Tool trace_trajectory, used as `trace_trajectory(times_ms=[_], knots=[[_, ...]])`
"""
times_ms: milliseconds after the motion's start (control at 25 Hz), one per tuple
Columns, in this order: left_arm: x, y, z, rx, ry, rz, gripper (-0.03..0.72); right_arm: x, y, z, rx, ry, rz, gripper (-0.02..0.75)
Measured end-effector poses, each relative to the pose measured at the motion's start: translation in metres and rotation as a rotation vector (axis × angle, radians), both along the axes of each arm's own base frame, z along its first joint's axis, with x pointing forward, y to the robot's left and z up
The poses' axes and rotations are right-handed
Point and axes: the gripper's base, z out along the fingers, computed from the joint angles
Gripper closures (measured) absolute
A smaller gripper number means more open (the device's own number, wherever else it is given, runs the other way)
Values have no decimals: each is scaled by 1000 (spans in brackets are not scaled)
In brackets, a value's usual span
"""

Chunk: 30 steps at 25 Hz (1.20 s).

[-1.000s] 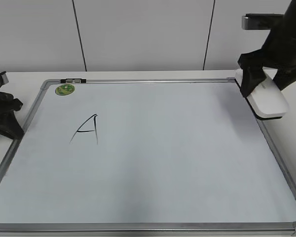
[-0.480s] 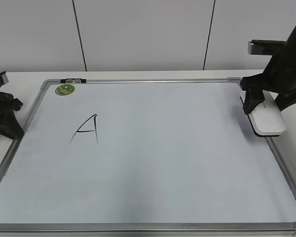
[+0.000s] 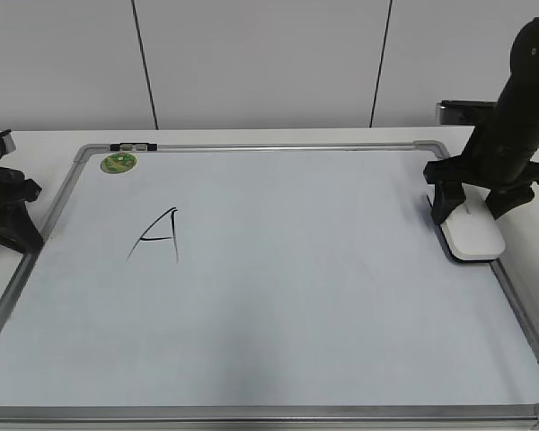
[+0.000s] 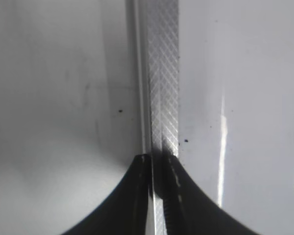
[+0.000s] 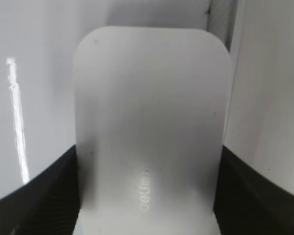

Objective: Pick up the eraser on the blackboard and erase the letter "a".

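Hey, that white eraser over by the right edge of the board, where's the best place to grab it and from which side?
Grip the eraser across its two long side edges, coming straight down from above. It lies flat on the blackboard beside the right frame rail, so only top access is free. The right gripper already straddles it this way, a finger at each long side.

A lab or office test bench, probably; plain pale wall panels (image 3: pixel 260 63) with dark vertical seams stand behind a white table (image 3: pixel 54 136); a framed blackboard (image 3: pixel 278 377) lies flat on it between two black robot arms; nothing homely shows.
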Motion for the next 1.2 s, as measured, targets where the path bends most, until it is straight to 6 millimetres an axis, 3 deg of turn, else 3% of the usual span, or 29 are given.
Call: trace_trajectory(times_ms=[1200], knots=[[0, 0, 0, 0, 0, 0, 634, 2, -5, -4, 17, 11, -24, 196]])
